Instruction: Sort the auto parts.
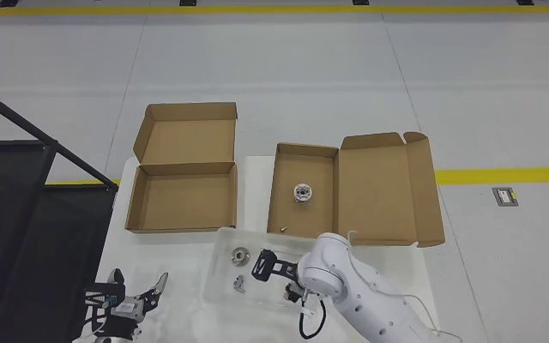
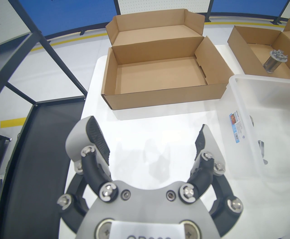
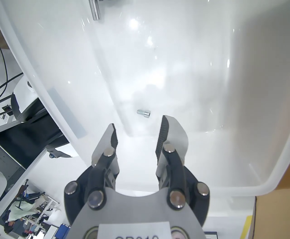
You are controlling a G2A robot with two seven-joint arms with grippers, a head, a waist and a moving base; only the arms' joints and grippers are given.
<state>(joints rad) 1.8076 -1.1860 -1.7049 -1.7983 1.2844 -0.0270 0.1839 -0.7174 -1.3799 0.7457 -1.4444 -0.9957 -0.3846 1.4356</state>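
Top view: the right end effector [image 1: 257, 266] is down inside the bin [image 1: 225, 231], near a flanged part [image 1: 239, 255]. The left end effector [image 1: 139, 283] hangs over the surface [image 1: 184, 283] just left of the bin. Beyond the bin's far rim sit a bare left box [image 1: 180, 201] and a right box [image 1: 287, 171] with a hub [image 1: 301, 191] in it. This view gives the layout, not the grasp.

Left wrist view: the left end effector [image 2: 147, 126] is spread wide and holds nothing. It adds that the hub [image 2: 274, 61] stands upright, beyond the bin [image 2: 235, 79].

Right wrist view: the right end effector [image 3: 138, 126] is partly open and empty. A bolt [image 3: 144, 112] lies on its side on the bin [image 3: 249, 113] floor just past the fingertips, and a pin [image 3: 94, 9] lies farther along the bin. The bolt is small and round on slick plastic, so an off-centre close would likely roll or flick it away. Dropping too low could jam the pads into the floor or shove the light bin.
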